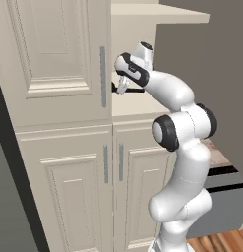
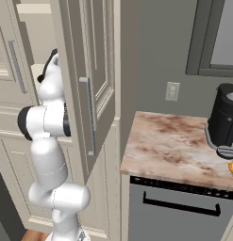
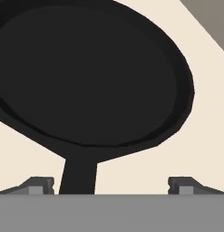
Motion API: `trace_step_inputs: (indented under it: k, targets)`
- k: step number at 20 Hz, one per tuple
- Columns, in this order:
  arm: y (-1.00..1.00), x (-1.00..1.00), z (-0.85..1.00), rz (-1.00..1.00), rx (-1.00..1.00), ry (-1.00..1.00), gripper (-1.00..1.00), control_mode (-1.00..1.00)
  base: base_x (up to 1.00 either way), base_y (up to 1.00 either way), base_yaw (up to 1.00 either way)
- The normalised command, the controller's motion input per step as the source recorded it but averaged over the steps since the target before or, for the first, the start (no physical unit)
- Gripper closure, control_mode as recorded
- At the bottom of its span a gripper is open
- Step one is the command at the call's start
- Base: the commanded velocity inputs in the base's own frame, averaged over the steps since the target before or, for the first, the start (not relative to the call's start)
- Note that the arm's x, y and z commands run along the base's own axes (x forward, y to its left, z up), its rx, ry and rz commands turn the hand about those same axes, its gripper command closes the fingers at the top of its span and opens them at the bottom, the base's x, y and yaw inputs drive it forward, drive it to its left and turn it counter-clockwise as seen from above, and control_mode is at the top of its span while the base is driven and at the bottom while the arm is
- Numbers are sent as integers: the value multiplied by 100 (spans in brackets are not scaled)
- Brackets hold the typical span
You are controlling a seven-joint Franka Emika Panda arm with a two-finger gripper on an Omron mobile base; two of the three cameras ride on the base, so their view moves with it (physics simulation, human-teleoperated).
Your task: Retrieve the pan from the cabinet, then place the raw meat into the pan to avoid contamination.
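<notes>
Reaching into cabinet [image 1: 59,123], gripper [image 3: 111,181] jaws apart, straddling pan [image 3: 86,68] handle at 6 o'clock; open door [image 2: 89,84] flanks arm; raw meat [image 2: 230,168] on counter [image 2: 170,141] by coffee machine [image 2: 225,120].

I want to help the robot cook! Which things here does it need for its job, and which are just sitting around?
Needed:
- pan, on the shelf under the open gripper
- cabinet, upper door open
- raw meat, on the counter

Just sitting around:
- black appliance
- dishwasher
- wall outlet
</notes>
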Motion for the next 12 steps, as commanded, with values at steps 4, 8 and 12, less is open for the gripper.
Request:
trace_step_inputs:
  k: [4, 8, 12]
  targets:
    - [7, 6, -25, 0, 0, 0, -100, -100, 0, 0, 0]
    - [8, 0, -34, 0, 0, 2, -100, -100, 0, 0, 0]
    - [4, -4, -35, 0, 0, 7, -100, -100, 0, 0, 0]
